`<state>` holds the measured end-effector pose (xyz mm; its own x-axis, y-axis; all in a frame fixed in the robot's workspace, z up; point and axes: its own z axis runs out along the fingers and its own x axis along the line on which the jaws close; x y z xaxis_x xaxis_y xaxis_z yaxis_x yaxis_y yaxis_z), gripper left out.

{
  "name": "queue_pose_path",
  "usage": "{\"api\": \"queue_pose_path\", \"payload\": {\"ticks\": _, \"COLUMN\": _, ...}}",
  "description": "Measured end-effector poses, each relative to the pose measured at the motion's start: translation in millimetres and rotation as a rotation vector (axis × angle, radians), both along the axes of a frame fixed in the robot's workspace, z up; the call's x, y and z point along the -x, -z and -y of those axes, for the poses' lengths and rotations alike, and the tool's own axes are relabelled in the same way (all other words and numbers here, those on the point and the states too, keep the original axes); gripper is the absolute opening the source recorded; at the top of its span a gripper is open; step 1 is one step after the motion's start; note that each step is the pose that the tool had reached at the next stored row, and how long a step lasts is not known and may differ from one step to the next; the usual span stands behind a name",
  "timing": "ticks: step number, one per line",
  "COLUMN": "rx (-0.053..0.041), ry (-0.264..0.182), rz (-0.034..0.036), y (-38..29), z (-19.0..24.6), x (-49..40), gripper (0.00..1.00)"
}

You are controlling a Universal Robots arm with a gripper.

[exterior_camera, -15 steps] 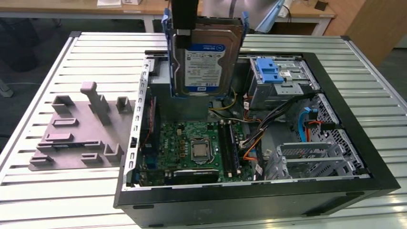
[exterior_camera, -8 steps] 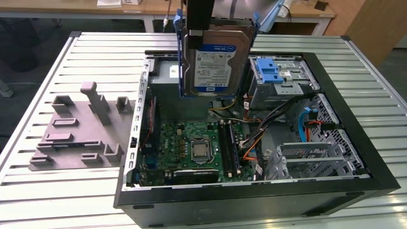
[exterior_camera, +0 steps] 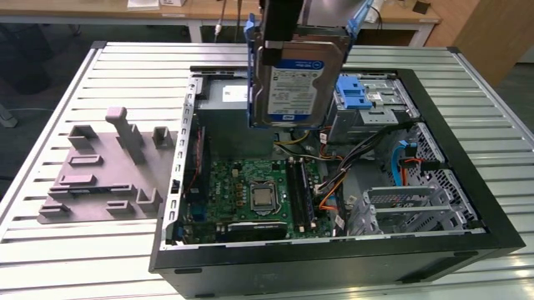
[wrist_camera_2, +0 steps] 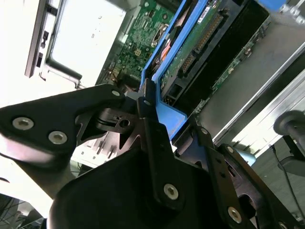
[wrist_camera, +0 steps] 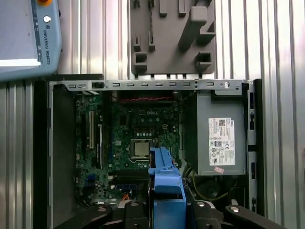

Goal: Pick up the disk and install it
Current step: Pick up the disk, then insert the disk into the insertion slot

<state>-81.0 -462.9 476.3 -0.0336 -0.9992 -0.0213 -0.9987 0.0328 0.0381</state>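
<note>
1. Above the open computer case, the disk hangs upright, jaws clenched on its blue carrier frame.
2. Carrying it well likely means keeping that grip square and the disk untilted.
3. Cables and the power supply crowd the space beneath; open room lies above the case walls.

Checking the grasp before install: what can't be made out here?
Exterior view: top of the disk, partly behind the gripper.
Second wrist view: the disk's gripped end, covered by linkage of the claw.
Exterior view: power-supply box, partly behind the disk.
</note>
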Motion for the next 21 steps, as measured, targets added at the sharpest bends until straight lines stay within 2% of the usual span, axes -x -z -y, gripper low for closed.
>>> {"api": "queue_pose_path", "payload": {"ticks": 9, "rx": 0.0001, "ry": 0.000, "rz": 0.0000, "y": 0.1, "z": 0.5, "x": -28.3, "gripper": 0.36}}
{"api": "queue_pose_path", "payload": {"ticks": 21, "rx": 0.0000, "ry": 0.000, "rz": 0.0000, "y": 0.2, "z": 0.4, "x": -29.6, "gripper": 0.36}}
